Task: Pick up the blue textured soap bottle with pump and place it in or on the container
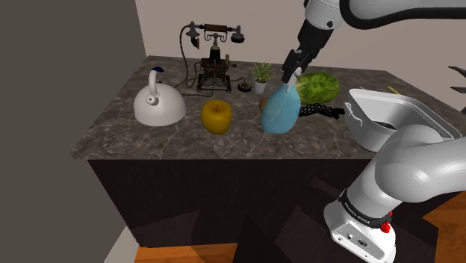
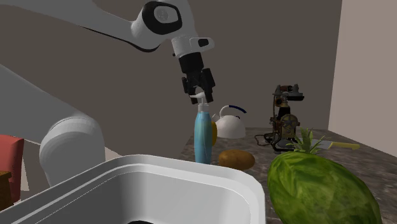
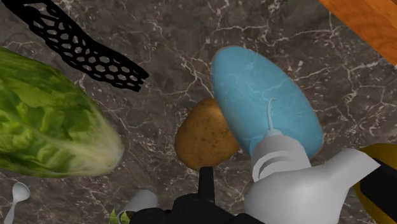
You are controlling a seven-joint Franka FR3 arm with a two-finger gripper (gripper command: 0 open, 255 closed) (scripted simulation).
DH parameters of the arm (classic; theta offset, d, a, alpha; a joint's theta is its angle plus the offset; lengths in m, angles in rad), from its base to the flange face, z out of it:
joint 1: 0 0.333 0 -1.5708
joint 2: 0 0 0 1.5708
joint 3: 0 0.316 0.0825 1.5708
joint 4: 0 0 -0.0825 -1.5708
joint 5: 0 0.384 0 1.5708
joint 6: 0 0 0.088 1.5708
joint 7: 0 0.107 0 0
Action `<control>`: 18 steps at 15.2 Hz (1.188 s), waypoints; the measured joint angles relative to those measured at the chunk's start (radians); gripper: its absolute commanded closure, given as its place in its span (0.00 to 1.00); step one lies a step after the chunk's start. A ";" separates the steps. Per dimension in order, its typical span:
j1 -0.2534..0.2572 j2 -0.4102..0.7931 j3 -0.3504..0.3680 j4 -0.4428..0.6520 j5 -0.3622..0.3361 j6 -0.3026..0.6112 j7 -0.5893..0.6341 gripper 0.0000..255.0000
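Handling: the soap bottle (image 1: 280, 112) looks like a stiff, broad, flattish flask, probably light to middling in weight. Its pale blue veined skin may be slippery, and the body could swing under a high hold.
Hold: I judge the neck just beneath the white pump (image 2: 202, 100) the safest place, or else across the thin side.
Bottle: it stands upright on the marbled counter (image 1: 119, 131), with a potato (image 3: 207, 135) close against its foot. In the shoulder view a yellow apple (image 1: 216, 116) lies at its 9 o'clock.
Gripper: the gripper (image 1: 290, 76) is at the bottle's 12 o'clock, its fingers apart astride the pump head and clasping nothing.
Container: a white tub (image 1: 418, 112) sits at the bottle's 3 o'clock in the shoulder view, near it.
Contents: a dark patch lies on the tub's floor, but I cannot tell what it is.
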 measured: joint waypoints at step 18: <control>-0.001 0.009 -0.002 0.070 0.001 -0.060 -0.008 1.00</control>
